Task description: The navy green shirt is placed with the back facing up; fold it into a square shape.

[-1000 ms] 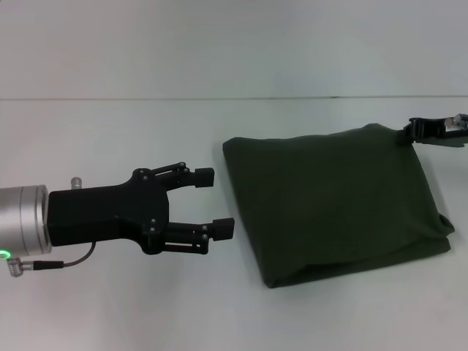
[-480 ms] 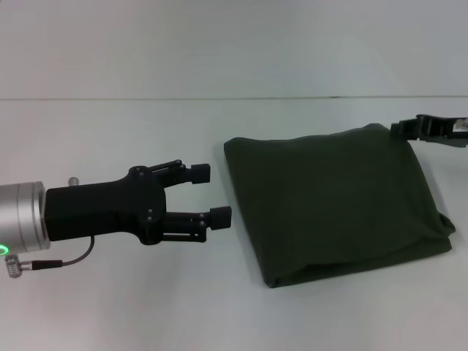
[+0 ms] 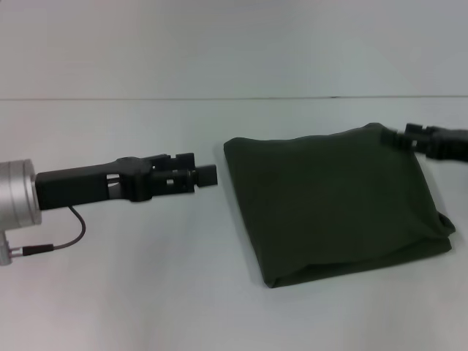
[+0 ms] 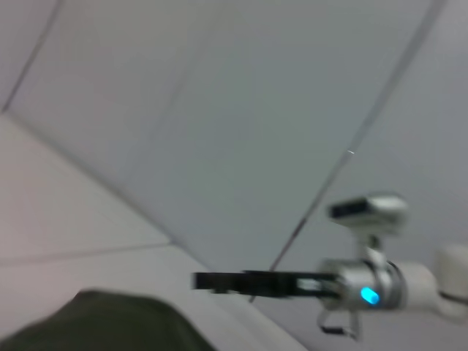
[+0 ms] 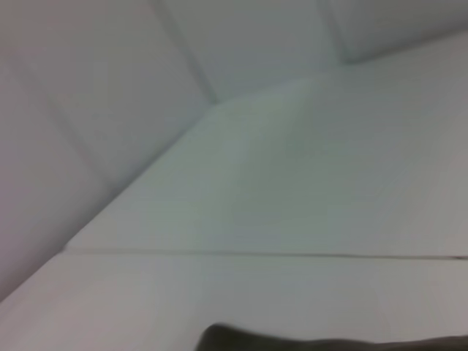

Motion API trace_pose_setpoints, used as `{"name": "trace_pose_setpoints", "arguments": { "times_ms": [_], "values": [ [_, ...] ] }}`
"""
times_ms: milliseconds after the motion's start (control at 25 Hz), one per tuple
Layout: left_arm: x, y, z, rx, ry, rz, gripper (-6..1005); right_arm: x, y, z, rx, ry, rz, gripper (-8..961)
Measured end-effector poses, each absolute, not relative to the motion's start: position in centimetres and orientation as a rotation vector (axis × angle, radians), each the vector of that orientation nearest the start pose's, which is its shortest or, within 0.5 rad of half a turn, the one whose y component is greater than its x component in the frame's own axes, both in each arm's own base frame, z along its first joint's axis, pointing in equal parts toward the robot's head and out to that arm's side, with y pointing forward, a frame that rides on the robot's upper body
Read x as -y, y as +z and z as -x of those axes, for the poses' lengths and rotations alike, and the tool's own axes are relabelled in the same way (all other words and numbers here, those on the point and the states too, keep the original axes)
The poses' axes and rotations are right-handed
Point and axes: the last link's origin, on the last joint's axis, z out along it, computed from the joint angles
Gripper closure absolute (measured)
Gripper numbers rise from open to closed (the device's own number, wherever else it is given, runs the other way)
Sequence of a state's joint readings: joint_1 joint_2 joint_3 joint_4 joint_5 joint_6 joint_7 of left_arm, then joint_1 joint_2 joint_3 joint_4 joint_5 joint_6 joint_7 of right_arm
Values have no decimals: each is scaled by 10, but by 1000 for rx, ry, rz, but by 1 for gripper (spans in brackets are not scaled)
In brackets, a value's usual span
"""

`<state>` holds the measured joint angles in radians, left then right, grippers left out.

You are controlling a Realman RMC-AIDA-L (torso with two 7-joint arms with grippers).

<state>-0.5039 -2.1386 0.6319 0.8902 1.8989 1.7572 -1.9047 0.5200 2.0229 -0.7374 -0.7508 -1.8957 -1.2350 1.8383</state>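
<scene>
Folded navy green shirt (image 3: pixel 333 201) on white table (image 3: pixel 146 292)

Even, soft light — blurred wrist views

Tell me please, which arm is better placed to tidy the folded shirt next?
Probably the right. The right gripper sits at the far right corner of the navy green shirt, raised above it. The left gripper hangs beside the shirt's left edge, apart from the cloth.
</scene>
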Motion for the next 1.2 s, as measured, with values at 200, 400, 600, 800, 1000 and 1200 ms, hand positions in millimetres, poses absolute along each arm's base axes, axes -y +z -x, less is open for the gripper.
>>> {"name": "trace_pose_setpoints", "arguments": {
  "times_ms": [200, 400, 600, 800, 1000, 1200],
  "values": [
    [-342, 24, 231, 1433, -954, 2523, 62, -349, 33, -284, -786, 663, 2427, 163],
    [-359, 15, 237, 1531, -865, 2427, 63, -321, 21, -291, -588, 655, 2529, 59],
    [-378, 7, 237, 1545, -806, 2356, 65, -305, 20, -302, -500, 653, 2525, 29],
    [-390, -7, 232, 1546, -737, 2339, 67, -294, 29, -308, -437, 696, 2470, 30],
    [-396, -21, 221, 1497, -690, 2373, 66, -285, 32, -312, -384, 725, 2445, 30],
    [-399, -28, 213, 1483, -681, 2387, 66, -280, 30, -315, -370, 732, 2434, 30]
  ]
}}
